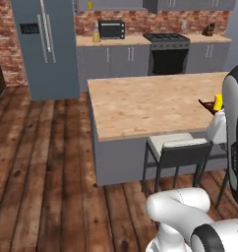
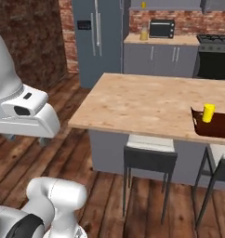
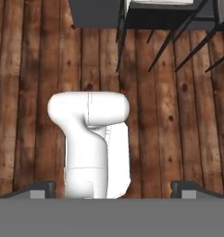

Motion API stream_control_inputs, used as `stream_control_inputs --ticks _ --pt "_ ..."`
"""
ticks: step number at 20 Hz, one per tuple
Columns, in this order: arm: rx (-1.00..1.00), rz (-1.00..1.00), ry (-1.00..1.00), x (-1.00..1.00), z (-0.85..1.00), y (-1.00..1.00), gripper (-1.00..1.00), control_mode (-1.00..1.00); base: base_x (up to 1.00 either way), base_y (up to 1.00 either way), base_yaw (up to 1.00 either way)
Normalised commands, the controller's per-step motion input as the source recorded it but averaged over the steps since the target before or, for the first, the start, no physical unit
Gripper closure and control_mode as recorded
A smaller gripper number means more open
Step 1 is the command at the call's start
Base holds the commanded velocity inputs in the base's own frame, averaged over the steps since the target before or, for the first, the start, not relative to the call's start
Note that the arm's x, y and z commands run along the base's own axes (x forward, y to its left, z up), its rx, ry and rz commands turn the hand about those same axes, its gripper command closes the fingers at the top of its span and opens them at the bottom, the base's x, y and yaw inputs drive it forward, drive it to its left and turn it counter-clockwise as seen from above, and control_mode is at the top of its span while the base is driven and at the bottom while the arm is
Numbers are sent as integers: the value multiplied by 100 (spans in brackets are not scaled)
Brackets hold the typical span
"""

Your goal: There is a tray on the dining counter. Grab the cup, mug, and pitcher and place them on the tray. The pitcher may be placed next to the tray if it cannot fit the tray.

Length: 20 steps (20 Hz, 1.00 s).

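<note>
The dark brown tray (image 2: 215, 128) lies at the right end of the tan dining counter (image 2: 147, 104). The tall yellow cup (image 2: 208, 113) stands upright on its left end, and the arm partly hides cup (image 1: 218, 102) and tray (image 1: 206, 104) in the left base view. The pitcher (image 2: 144, 33) with yellow juice stands far off on the grey-cabinet counter, left of a microwave (image 2: 162, 29). A small golden-yellow shape (image 2: 143, 4) high above it looks like the mug, too small to show a handle. My gripper (image 3: 113, 190) is open and empty, pointing down at the wooden floor.
Grey stools (image 2: 149, 155) (image 2: 222, 163) stand under the dining counter's near edge. A grey fridge (image 1: 44, 44) stands at the back left and a black stove (image 1: 167, 51) along the brick wall. Open wooden floor (image 1: 42, 162) stretches left of the island.
</note>
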Motion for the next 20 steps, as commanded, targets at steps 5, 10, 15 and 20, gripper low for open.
stream_control_inputs --ticks 5,10,15,20 --pt "0 0 0 0 0 0 -100 100 -9 100 -6" --pt "0 0 0 0 0 0 -100 100 0 100 -10" --pt "0 0 0 0 0 0 -100 100 0 100 -17" --pt "0 0 0 0 0 0 -100 100 8 100 -25"
